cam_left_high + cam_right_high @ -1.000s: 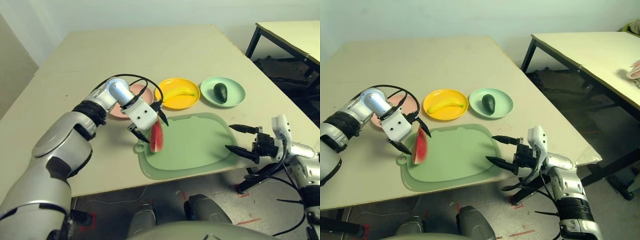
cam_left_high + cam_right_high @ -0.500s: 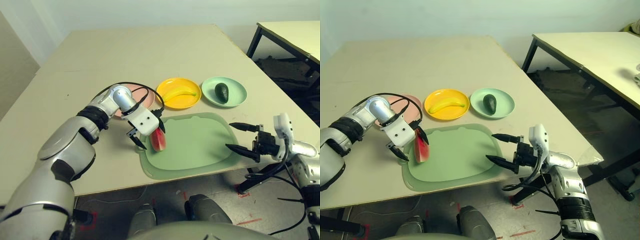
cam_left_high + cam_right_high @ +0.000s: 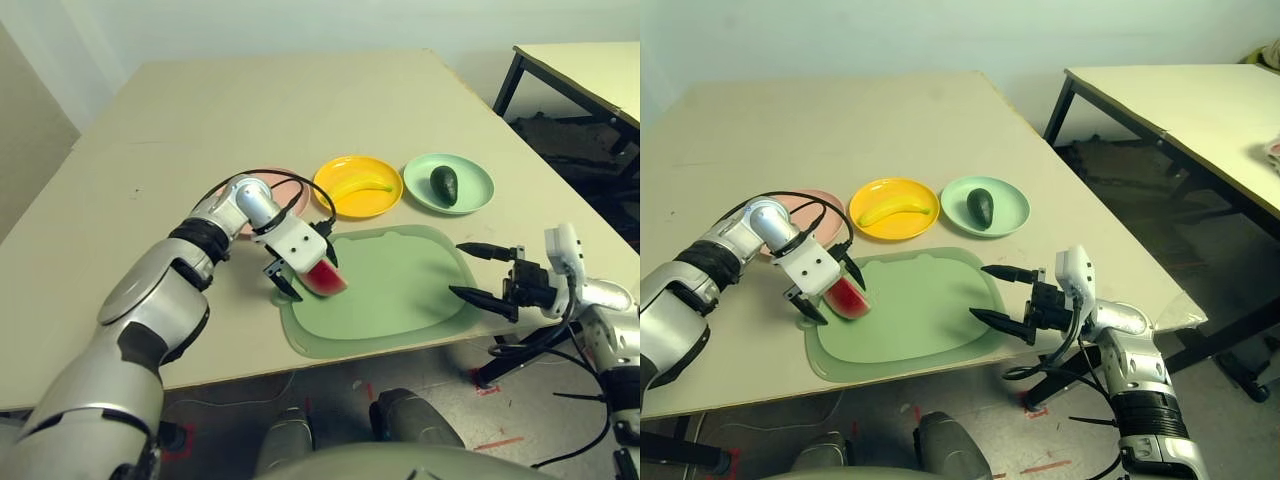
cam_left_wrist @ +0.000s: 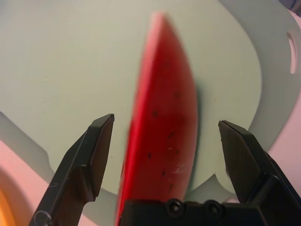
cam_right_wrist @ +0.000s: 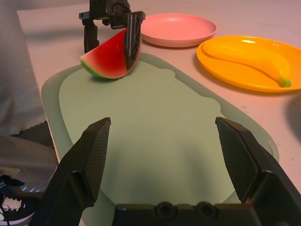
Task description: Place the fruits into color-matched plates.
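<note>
Your left gripper point(image 3: 305, 272) has sunk lower over the green mat point(image 3: 400, 290); its fingers straddle the watermelon wedge point(image 3: 325, 277) at the mat's left end, spread wide, seemingly not yet pinching. Right gripper point(image 3: 478, 272) hangs open, empty.

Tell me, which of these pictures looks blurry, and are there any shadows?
Left wrist view: the watermelon is soft and smeared toward its far tip, being very close to the lens, while the left tool's fingers look sharper. Right wrist view: crisp, with a faint shadow under the wedge on the mat. Head views: even, soft light, without harsh glare.
</note>
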Tool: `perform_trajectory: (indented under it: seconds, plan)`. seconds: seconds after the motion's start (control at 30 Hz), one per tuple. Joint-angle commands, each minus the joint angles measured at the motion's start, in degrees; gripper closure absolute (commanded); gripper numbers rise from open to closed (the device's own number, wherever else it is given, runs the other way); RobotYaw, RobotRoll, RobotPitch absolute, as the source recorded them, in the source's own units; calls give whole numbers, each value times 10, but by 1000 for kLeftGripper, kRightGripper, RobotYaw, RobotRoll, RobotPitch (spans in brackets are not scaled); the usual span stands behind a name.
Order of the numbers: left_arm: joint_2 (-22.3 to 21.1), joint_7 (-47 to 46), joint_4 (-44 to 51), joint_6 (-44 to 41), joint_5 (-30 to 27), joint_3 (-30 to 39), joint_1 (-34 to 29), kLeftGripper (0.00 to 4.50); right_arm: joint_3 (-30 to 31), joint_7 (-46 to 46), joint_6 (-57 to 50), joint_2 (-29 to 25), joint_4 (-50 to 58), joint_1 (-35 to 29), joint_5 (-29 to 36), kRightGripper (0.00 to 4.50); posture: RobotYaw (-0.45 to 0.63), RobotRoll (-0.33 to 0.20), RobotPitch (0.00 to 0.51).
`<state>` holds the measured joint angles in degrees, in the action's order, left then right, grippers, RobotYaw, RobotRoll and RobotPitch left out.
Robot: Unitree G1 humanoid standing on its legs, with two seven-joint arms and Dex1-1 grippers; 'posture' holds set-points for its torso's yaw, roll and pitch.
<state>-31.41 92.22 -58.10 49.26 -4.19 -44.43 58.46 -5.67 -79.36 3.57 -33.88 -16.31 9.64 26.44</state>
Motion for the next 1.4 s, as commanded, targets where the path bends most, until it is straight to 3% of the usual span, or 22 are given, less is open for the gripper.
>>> perform_trajectory:
  seconds: [0.03, 0.07, 0.17, 0.33, 0.67, 0.9, 1.1, 1.4]
  plan:
    - [3, 3, -5, 1, 17, 12, -9, 0, 8, -2, -2, -3, 7, 0, -5, 18, -248, 0, 20]
    - [4, 3, -7, 0, 20, 14, -10, 0, 9, -3, -1, -3, 6, 1, -5, 18, -244, 0, 19]
    - [6, 3, -11, -10, 27, 22, -10, 576, 11, -2, -2, -2, 5, 5, -6, 0, -246, 0, 18]
    - [3, 3, -10, -19, 29, 19, -9, 2153, 13, 0, -4, -2, 7, 8, -6, 0, -245, 0, 17]
    - [0, 3, -15, -31, 25, 25, -4, 2156, 14, 8, -5, 1, 7, 18, -7, 0, -246, 0, 10]
    - [-25, 0, -52, -55, 35, 106, 39, 2156, 12, 7, 2, 2, -7, 27, -8, 0, -242, 0, 6]
    - [-71, -60, -113, -55, 103, 149, 87, 2156, 8, 15, 5, 10, -20, 38, -7, 0, -231, 0, 0]
    - [-120, -294, -173, -88, 252, 144, 101, 2156, 10, 20, 8, 16, -12, 33, -9, 0, -241, 0, 0]
